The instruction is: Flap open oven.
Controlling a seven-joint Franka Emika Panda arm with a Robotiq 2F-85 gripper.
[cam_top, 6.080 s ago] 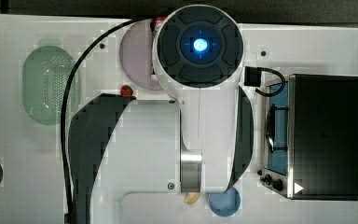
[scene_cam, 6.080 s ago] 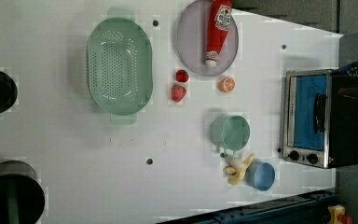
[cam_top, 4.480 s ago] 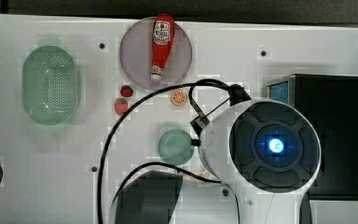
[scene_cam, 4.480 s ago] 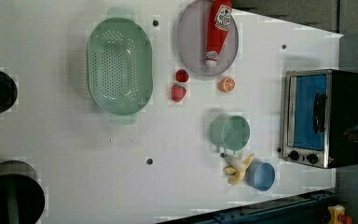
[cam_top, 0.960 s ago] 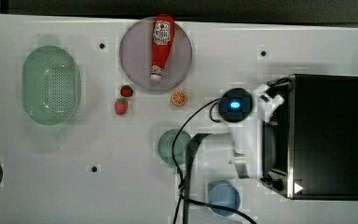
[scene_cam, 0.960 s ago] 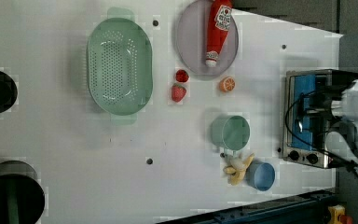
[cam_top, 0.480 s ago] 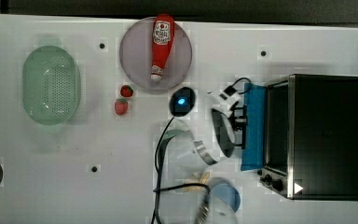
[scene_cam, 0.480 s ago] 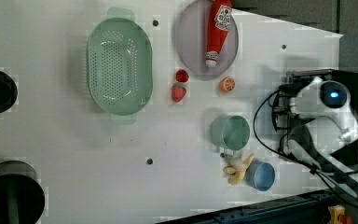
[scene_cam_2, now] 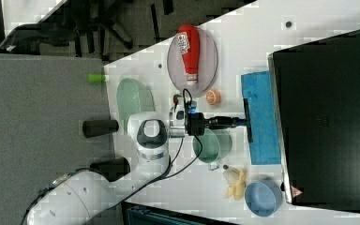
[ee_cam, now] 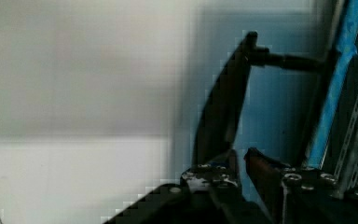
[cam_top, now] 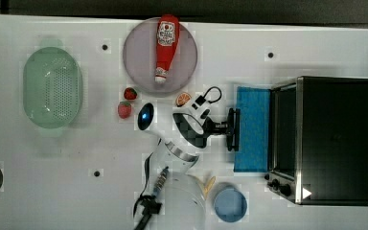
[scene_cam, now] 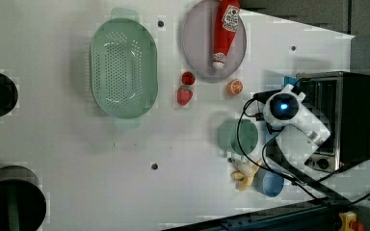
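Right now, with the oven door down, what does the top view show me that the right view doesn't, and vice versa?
Top view: it looks past the silver front frame into the oven cavity, and it catches the knobs at the front corner.
Right view: the green cup next to the arm, and the whole banana.
Both: the blue glass door folded down flat, the gripper at its black handle, the ketchup bottle on its plate, and the blue bowl.
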